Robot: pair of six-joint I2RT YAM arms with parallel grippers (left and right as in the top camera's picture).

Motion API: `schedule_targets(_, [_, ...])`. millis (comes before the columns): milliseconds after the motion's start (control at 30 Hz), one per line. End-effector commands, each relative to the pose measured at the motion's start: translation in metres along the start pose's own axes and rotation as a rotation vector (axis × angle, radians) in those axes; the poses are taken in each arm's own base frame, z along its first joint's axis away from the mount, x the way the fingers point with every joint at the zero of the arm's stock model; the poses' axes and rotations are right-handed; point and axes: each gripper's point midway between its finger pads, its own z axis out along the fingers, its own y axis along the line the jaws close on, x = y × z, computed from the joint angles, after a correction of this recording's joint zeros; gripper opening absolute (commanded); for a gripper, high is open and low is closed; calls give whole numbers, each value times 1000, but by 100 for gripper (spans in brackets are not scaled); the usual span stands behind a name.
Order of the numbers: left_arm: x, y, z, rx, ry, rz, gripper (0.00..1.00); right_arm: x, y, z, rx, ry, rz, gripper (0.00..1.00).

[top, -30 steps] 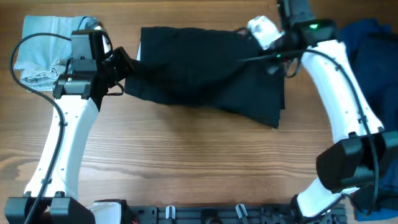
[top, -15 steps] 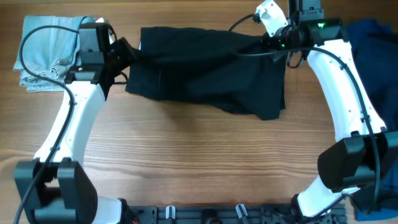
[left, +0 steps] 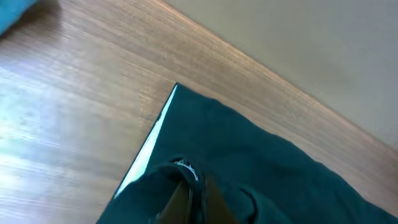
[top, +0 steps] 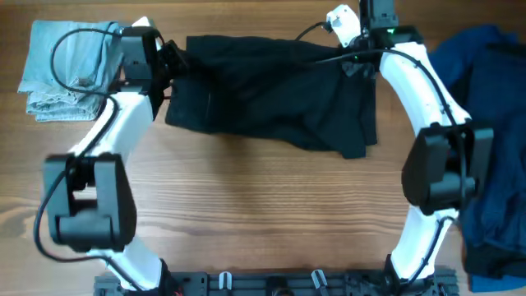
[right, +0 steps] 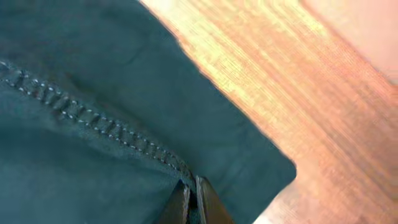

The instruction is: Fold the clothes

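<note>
On wood [top: 246,214], rumpled black garment [top: 271,99] (stitched)

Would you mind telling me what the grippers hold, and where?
Both pinch the black garment: left gripper by the left end of its raised near edge, right gripper by the right end of that edge.

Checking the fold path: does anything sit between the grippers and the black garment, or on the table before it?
Nothing visible. The left gripper and right gripper pinch the black garment by its raised near edge; the folded pale cloth and blue pile lie aside.
</note>
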Motion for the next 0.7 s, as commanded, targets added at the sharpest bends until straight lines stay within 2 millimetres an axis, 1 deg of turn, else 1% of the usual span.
schedule_targets(0, [-2,5,19,-3,-30,0,4,-8,-29,11,122,-27,43,4])
schedule_targets(100, [-1,7,28,4,-42,2,4,-25,-44,8,188,-96,60,4])
schedule_targets(133, [-1,7,30,6,-46,5,4,-29,-47,8,197,-112,60,4])
schedule_targets(200, [-3,6,32,13,-56,6,4,-30,-46,13,192,-117,58,4])
schedule_targets(333, [-7,1,32,30,-76,11,4,-17,-39,35,170,-77,58,4])
schedule_targets(367, [-7,-1,32,34,-80,13,4,-11,-36,44,160,-59,58,4])
schedule_targets(467, [-13,-8,31,55,-106,19,5,0,-30,62,142,-29,59,4])
schedule_targets(533, [-23,-14,30,81,-150,23,11,2,-30,71,144,-33,82,4])
schedule_targets(600, [-34,-21,27,110,-196,27,17,-5,-34,73,159,-68,145,4])
schedule_targets(667, [-47,-31,23,147,-253,34,30,-14,-40,72,175,-114,221,5])
